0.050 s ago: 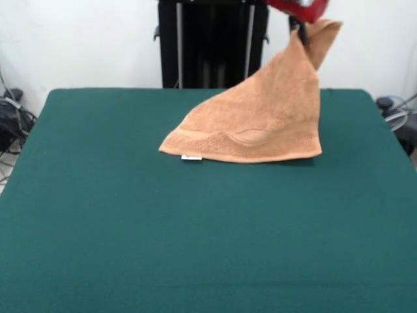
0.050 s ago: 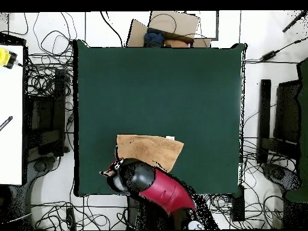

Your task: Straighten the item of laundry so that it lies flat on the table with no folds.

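Green felt covers the tabletop [image 1: 130, 248], which stands before a white wall with a black pedestal [image 1: 212, 42] behind its far edge. Cables [image 2: 48, 78] trail over the floor round it in the overhead view. Just right of the middle of the tabletop, near the far edge, sits the towel [image 1: 260, 124], orange-tan, one corner pulled up into a peak while its lower hem rests on the felt. A white tag [image 1: 191, 158] shows at that hem's left end. The gripper [image 1: 300, 26], under the red arm [image 2: 159, 186], is closed on the raised corner, and a flap of cloth sticks up beside it.
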Controlling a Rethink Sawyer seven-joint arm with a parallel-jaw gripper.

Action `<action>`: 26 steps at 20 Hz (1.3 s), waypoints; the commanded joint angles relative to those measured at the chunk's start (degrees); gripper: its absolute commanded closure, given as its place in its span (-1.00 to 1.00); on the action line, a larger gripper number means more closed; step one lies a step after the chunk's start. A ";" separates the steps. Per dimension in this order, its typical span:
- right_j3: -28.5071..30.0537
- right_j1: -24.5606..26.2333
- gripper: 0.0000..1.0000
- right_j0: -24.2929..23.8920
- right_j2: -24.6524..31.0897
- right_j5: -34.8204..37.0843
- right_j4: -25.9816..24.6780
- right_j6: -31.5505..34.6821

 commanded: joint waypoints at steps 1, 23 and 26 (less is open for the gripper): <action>3.24 8.37 1.00 -7.67 4.46 -7.20 1.16 -0.67; -19.66 7.22 1.00 -17.96 3.34 18.21 -23.49 -6.33; -26.80 7.28 1.00 -18.20 4.61 22.96 -27.02 -8.19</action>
